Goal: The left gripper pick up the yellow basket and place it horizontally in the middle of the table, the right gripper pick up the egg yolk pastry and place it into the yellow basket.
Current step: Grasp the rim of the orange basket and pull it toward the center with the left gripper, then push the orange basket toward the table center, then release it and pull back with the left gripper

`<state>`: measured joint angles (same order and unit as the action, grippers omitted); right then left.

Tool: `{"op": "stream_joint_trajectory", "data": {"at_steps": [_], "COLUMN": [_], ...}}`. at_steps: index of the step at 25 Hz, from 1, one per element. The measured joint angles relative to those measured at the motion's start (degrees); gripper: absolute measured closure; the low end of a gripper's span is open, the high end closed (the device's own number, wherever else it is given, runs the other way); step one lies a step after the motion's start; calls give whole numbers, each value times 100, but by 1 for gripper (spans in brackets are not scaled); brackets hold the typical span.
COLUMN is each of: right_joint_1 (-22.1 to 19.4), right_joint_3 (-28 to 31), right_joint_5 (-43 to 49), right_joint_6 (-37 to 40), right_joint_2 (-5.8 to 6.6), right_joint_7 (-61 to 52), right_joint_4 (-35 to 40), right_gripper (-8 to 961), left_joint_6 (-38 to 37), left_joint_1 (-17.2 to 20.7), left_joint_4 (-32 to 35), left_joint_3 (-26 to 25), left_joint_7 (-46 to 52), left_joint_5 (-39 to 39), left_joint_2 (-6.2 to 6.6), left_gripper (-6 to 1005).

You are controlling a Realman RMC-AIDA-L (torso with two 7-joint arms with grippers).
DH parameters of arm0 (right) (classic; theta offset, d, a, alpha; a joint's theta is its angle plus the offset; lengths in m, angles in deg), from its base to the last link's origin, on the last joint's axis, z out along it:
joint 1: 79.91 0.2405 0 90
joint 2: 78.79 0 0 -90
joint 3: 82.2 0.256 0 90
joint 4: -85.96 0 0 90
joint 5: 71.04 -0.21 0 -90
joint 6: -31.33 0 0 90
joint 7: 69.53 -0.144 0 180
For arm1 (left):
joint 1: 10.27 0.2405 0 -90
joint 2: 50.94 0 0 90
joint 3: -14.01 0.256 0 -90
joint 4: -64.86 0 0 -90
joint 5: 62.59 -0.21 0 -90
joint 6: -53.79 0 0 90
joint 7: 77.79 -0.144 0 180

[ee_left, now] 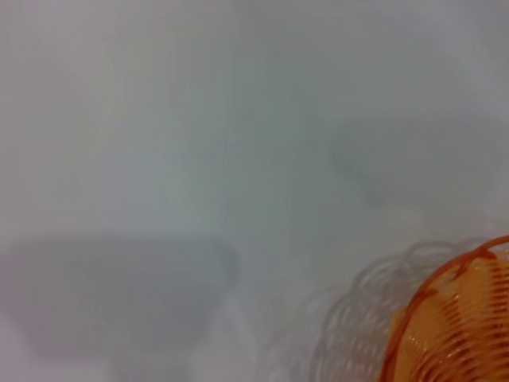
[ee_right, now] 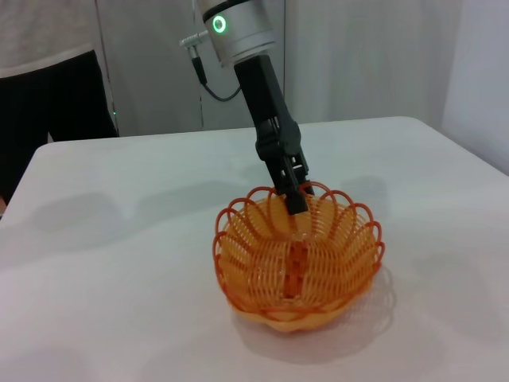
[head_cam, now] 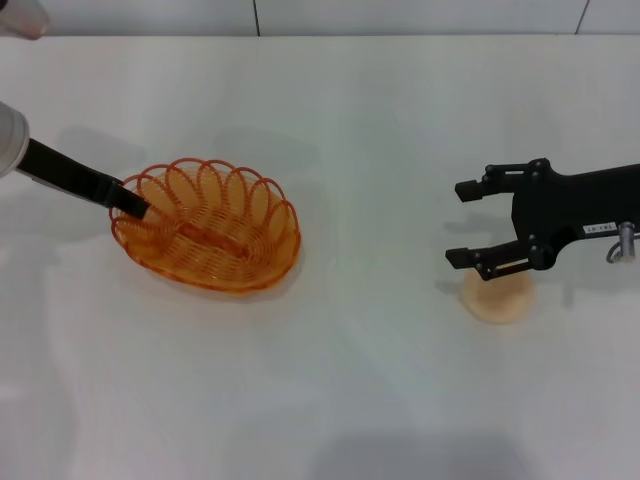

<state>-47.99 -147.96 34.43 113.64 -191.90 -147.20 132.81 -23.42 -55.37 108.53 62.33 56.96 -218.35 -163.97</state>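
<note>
Two claws are in view, each at a different stage of the task.

Left claw (head_cam: 135,205): positioned at the end of the yellow basket (head_cam: 210,228) nearest the robot's left side. The right wrist view shows its fingers still closing on the looped rim, one finger reaching down inside the basket wall. The basket appears to sit with its base on the bench (head_cam: 330,400), or only just above it; contact cannot be confirmed. The basket lies left of the bench centre, its long axis tilted slightly from horizontal in the head view. The left wrist view shows only a section of the basket rim and bare bench surface.

Right claw (head_cam: 462,225): hovers on the robot's right side, fingers spread wide, nothing between them. It is above the egg yolk pastry (head_cam: 497,294); in the head view the lower finger overlaps the pastry's far edge, but contact is not evident. The pastry rests on the bench, well apart from the basket.

Task status, as judged from this position:
1. Basket grasp: under way.
2. Basket placement at bench centre, horizontal: not complete. The basket is still off-centre and the left claw has not yet gripped it.
3. Pastry pickup: not started. The right claw is staged over the pastry but has not closed.
4. Pastry into basket: outstanding.
</note>
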Motion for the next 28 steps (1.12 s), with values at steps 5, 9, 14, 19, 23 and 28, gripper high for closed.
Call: {"op": "stream_joint_trajectory", "data": {"at_steps": [5, 9, 14, 19, 23, 28], "right_joint_1": [-2, -13, -37, -65, -105, -135], "right_joint_3": [6, 12, 17, 20, 21, 45], "right_joint_5": [0, 0, 0, 0, -2, -33], "right_joint_6": [-27, -52, -57, -58, -52, -43], "right_joint_2": [0, 0, -7, -9, -2, 31], "right_joint_7": [0, -1, -2, -14, -16, -12], "right_joint_4": [0, 0, 25, 55, 95, 121], "right_gripper": [112, 112, 111, 111, 112, 112], "left_joint_6": [77, 92, 96, -29, -512, -861], "left_joint_1": [2, 11, 29, 59, 72, 72], "left_joint_4": [-7, -8, -7, 107, 366, 563], "left_joint_3": [43, 39, 19, 30, 33, 12], "left_joint_7": [-6, -10, -41, -84, -44, 486], "left_joint_5": [30, 47, 89, 387, 839, 1032], "left_joint_2": [-4, -6, -9, -58, -97, -167], "left_gripper": [479, 643, 816, 902, 923, 924]}}
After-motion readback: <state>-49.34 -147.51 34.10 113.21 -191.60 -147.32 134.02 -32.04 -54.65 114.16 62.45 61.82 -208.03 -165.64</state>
